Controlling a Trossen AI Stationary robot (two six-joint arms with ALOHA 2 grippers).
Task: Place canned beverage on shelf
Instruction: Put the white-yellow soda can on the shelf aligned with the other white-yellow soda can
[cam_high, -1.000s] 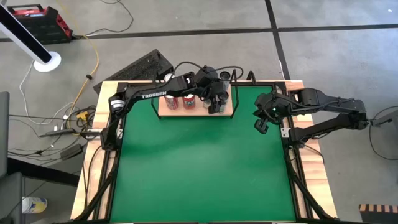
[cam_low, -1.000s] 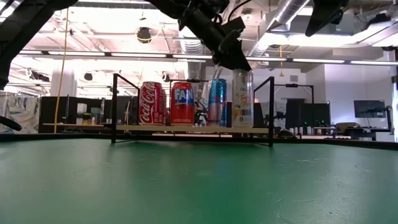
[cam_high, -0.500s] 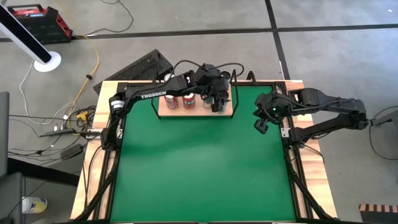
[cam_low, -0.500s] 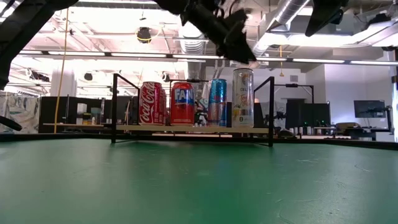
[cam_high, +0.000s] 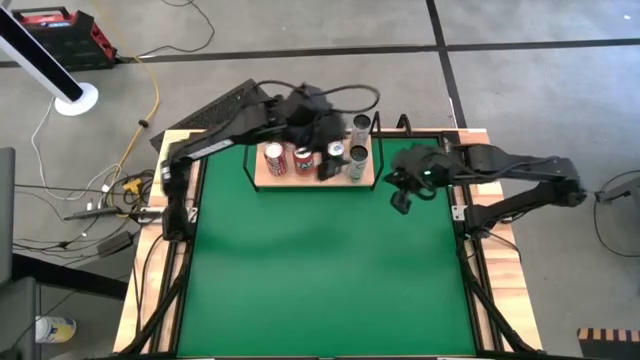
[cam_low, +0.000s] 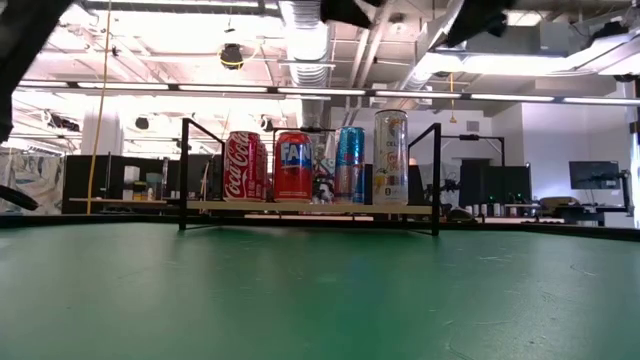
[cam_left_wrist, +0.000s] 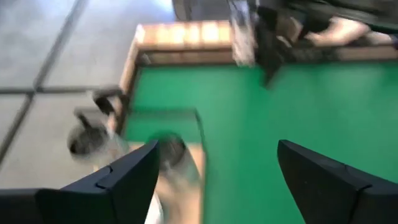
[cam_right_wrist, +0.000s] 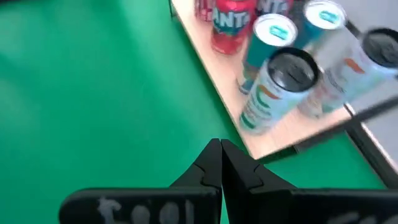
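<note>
The shelf, a light-wood board with black rails, stands at the table's far edge. Several cans stand upright on it: a red cola can, a red Fanta can, a blue can and a tall pale can at the right end. My left gripper hangs high over the shelf, open, with nothing between its fingers. My right gripper hovers right of the shelf, shut and holding nothing.
Green felt covers the table in front of the shelf. Black frame rails run along the table's sides. A dark keyboard-like object lies on the floor beyond the far left corner.
My left gripper has risen from the tall pale can's top, up out of the low view, and stays open. The can stands upright on the shelf where it was. My right gripper has shifted a little toward the table's left, nearer the shelf.
</note>
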